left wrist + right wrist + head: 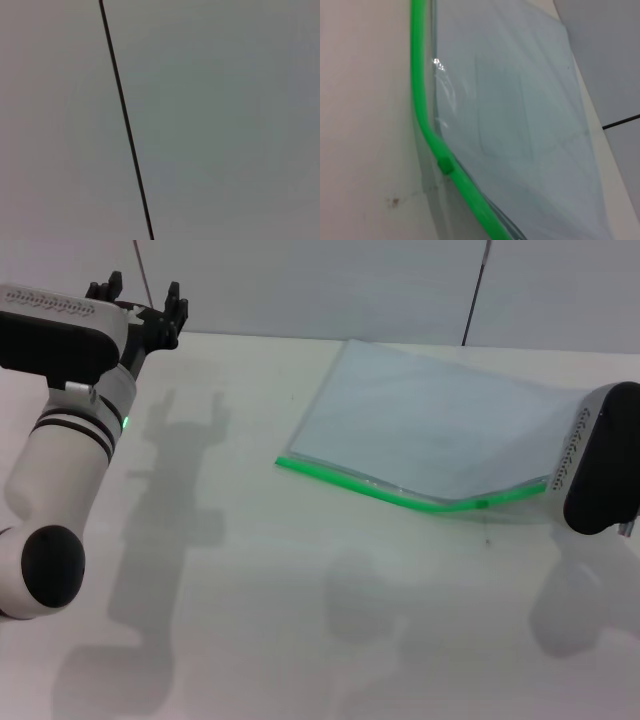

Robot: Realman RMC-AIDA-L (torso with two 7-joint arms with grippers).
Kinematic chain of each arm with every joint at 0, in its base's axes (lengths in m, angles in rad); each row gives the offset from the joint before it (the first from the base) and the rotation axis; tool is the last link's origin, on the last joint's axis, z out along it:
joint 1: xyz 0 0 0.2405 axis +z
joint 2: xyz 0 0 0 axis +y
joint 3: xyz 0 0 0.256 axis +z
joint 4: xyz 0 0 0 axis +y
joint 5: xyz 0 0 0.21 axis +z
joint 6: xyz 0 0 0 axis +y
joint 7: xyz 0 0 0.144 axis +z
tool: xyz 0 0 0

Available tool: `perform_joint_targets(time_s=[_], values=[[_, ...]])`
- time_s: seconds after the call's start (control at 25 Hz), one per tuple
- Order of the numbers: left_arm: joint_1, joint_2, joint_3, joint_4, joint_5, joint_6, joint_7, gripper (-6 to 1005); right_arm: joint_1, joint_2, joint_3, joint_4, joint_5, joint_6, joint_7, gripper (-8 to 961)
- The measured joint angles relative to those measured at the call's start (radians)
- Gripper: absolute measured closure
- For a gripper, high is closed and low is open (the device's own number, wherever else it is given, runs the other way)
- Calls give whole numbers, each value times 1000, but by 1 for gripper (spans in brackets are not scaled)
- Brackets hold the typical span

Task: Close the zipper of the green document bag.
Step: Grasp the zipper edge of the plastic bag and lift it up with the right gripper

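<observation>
I see the green document bag (430, 425) lying on the white table (300, 620), far right, its zipper (400, 498) along the near edge. The thin, glossy plastic looks floppy and slippery; I'd pinch the small slider tab (445, 165). Left gripper (140, 302) is parked far left with its jaws apart; I can't tell the right's.
</observation>
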State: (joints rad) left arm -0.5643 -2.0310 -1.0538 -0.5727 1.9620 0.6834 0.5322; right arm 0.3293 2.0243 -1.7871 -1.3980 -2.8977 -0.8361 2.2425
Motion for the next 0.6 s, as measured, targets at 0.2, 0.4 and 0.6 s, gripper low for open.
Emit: perform_joint_targets(time_s=[0.2,0.4,0.6], values=[[-5,-1,0,0,0,-1,0,301,2,-2,-20,-2,0,8,-8,370],[-7,-1,1,-2,0,-1,0,302,17,-3,-47,-1,0,8,-29,370],[-8,-2,5,-5,0,-1,3,302,34,-3,-52,4,0,9,-58,389]])
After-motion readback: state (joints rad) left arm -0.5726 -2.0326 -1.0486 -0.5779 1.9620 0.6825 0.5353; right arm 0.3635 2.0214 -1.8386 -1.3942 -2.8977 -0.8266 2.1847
